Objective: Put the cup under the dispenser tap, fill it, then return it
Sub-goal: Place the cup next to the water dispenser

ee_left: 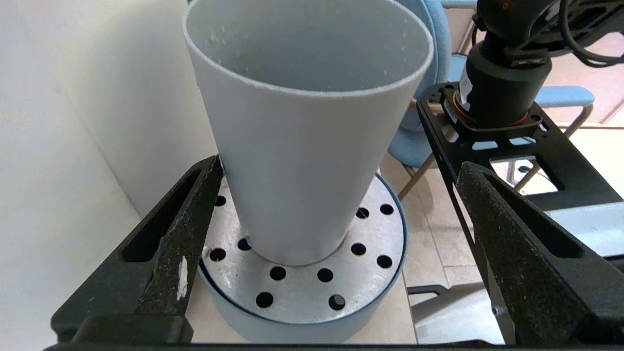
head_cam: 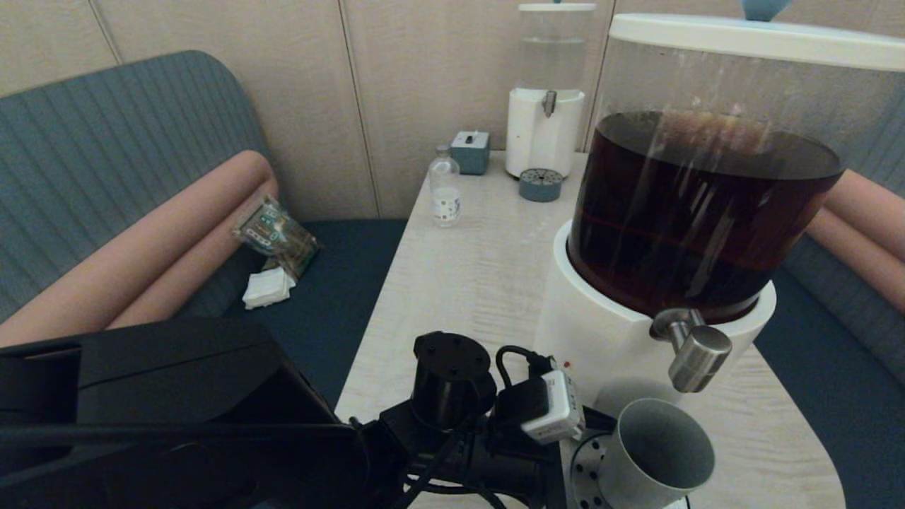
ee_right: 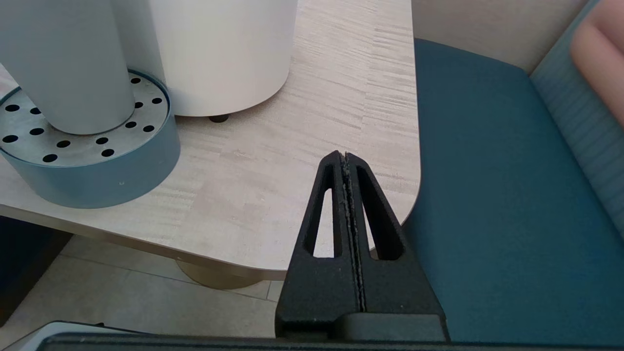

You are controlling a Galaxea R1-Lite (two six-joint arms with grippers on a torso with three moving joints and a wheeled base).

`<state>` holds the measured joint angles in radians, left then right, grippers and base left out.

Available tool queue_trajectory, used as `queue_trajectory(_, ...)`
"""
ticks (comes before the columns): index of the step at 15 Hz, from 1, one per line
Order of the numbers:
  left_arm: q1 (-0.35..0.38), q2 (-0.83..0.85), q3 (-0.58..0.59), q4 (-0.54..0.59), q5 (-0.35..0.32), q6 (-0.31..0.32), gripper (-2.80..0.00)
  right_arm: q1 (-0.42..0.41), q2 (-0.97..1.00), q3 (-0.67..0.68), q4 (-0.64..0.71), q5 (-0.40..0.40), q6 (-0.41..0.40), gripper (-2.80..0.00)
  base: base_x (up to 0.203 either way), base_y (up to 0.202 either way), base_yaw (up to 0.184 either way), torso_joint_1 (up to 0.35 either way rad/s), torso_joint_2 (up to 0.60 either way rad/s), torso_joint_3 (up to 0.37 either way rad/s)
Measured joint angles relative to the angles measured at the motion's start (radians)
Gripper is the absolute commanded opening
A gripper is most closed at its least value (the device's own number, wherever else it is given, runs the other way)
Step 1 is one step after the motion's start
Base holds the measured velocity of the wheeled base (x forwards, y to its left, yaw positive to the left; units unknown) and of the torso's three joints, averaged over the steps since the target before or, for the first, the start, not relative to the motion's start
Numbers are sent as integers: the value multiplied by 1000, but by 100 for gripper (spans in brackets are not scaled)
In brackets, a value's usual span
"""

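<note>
Standing on perforated drip tray (ee_left: pixel 312 287), unmarked grey cup (ee_left: pixel 302 146), left claw (ee_left: pixel 336 229) spread

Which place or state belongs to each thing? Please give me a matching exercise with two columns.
Things:
1. cup
2. left gripper
3. right gripper
4. small bottle

States:
A. jaws pressed together, over the table edge
B. standing on the perforated drip tray
C. far on the table, near the small dispenser
D. jaws spread on both sides of the cup

Pairs: 1-B, 2-D, 3-A, 4-C
</note>
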<state>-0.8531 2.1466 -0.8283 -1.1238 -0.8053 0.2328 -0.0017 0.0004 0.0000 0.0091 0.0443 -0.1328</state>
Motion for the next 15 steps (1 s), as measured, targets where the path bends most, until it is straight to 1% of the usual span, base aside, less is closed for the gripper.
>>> queue_trajectory(3,-4,3,-10,3,29,-4,0,0,0,0,0,0,0,-280,0,0,0,0,0,0)
queue_trajectory(7,-5,16,-42,3,89,-17,0,0,0,0,0,0,0,-280,0,0,0,0,0,0)
queue_trajectory(15,-6,45,-72,4,92,-18,0,0,0,0,0,-1,0,-280,0,0,0,0,0,0)
